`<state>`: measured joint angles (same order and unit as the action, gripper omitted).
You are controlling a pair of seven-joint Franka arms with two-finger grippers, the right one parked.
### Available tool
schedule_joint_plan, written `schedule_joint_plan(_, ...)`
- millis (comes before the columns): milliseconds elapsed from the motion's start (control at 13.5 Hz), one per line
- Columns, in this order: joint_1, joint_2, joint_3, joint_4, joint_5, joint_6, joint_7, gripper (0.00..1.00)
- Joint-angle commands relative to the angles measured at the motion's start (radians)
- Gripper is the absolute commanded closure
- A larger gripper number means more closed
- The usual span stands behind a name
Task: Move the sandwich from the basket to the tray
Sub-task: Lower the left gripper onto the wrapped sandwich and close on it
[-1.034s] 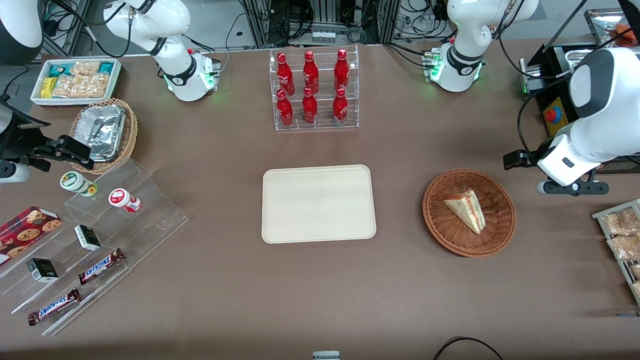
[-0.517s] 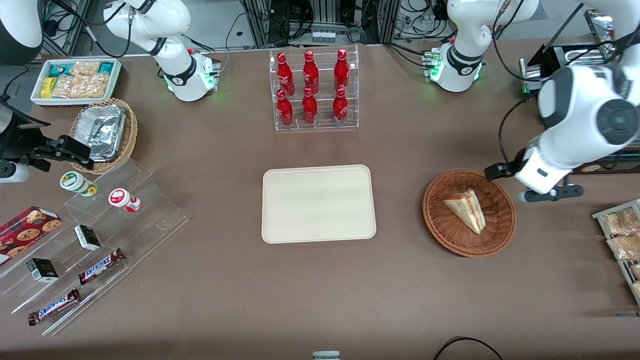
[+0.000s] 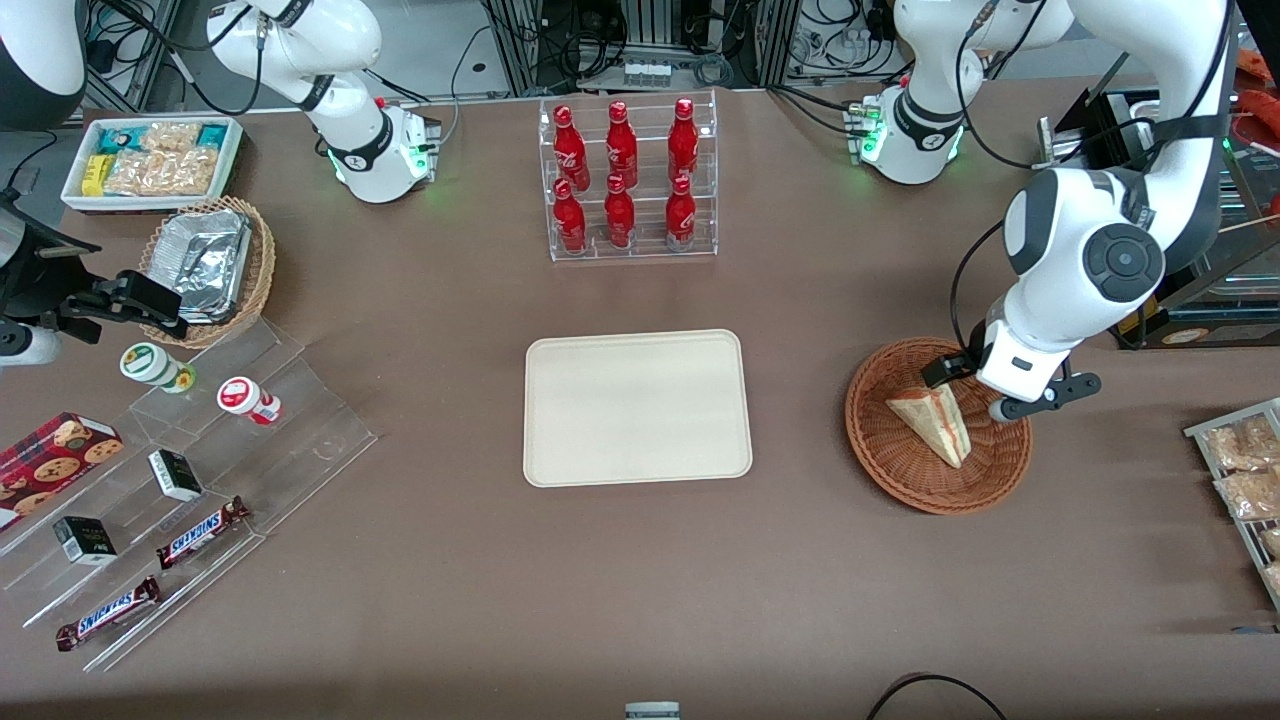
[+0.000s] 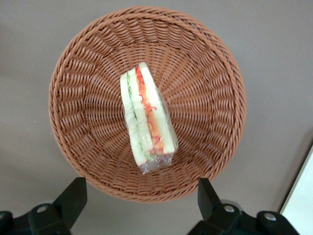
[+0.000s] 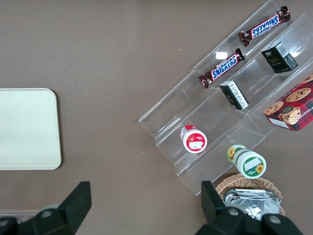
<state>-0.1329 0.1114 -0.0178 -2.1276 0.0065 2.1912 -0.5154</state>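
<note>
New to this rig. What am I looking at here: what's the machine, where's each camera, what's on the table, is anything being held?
Two white robot arms stand at a brown table. The front view looks down on the table facing them; the other two pictures come from cameras on the arms' wrists. The working arm's gripper hovers open above the reddish-brown wicker basket, fingers spread wide, and holds nothing. The wrapped sandwich lies in the basket. The cream tray, where it should go, sits mid-table with nothing on it. Also on the table: a rack of red bottles, farther from the front camera than the tray, and clear steps with snacks toward the parked arm's end.
</note>
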Motion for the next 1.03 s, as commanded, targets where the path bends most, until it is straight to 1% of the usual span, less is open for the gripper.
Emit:
schedule_joint_plan(0,-0.019,0.004,0.006,-0.049,0.018,0.085,-0.121,0.0)
schedule_joint_plan(74,-0.017,0.005,0.006,-0.064,0.018,0.114,-0.158,0.0)
schedule_joint_plan(221,-0.019,0.028,0.006,-0.068,0.018,0.157,-0.288,0.0)
schedule_joint_plan(295,-0.019,0.034,0.006,-0.068,0.018,0.159,-0.307,0.0)
schedule_joint_plan(443,-0.033,0.051,0.006,-0.072,0.02,0.162,-0.319,0.0)
schedule_joint_plan(591,-0.034,0.059,0.006,-0.077,0.062,0.163,-0.321,0.0)
schedule_joint_plan(664,-0.034,0.073,0.006,-0.077,0.069,0.168,-0.321,0.0)
schedule_joint_plan(960,-0.031,0.117,0.009,-0.077,0.07,0.226,-0.321,0.0)
